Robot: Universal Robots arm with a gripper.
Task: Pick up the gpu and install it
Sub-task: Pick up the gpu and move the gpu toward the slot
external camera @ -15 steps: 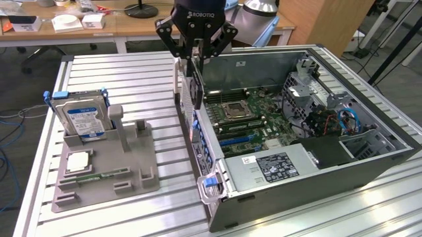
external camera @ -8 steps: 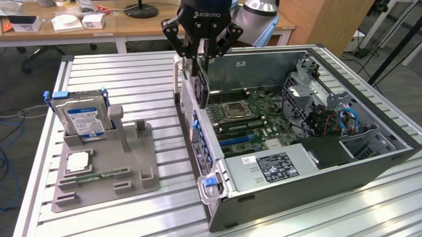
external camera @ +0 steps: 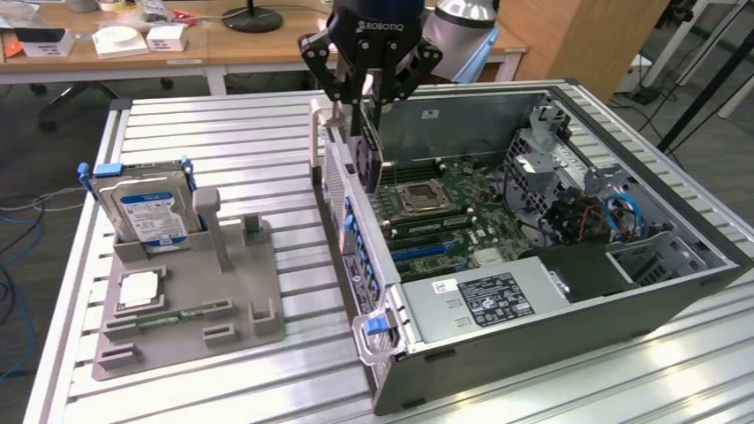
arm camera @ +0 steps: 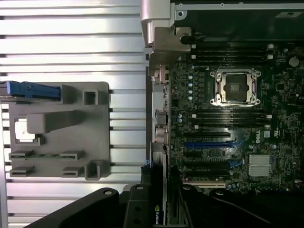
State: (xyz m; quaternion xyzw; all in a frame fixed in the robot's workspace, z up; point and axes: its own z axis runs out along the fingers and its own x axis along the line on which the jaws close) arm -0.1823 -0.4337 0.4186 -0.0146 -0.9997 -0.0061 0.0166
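Observation:
My gripper (external camera: 369,99) is shut on the gpu (external camera: 367,155), a thin dark card that hangs on edge below the fingers. The card is over the open computer case (external camera: 659,291), close to its rear wall at the exterior view's left, above the motherboard (external camera: 460,221). In the wrist view the gpu (arm camera: 160,171) runs out from between the black fingers (arm camera: 137,209) toward the board's slots, with the blue slot (arm camera: 209,144) just beyond its tip. The card's lower edge looks clear of the board. The processor socket (arm camera: 236,87) lies further along.
A grey parts holder (external camera: 236,291) sits on the slatted metal table at the exterior view's left of the case. It carries an upright hard drive (external camera: 144,212), a processor chip (external camera: 139,290) and a green memory stick (external camera: 177,314). Cables and a drive cage (external camera: 566,203) crowd the case's far side.

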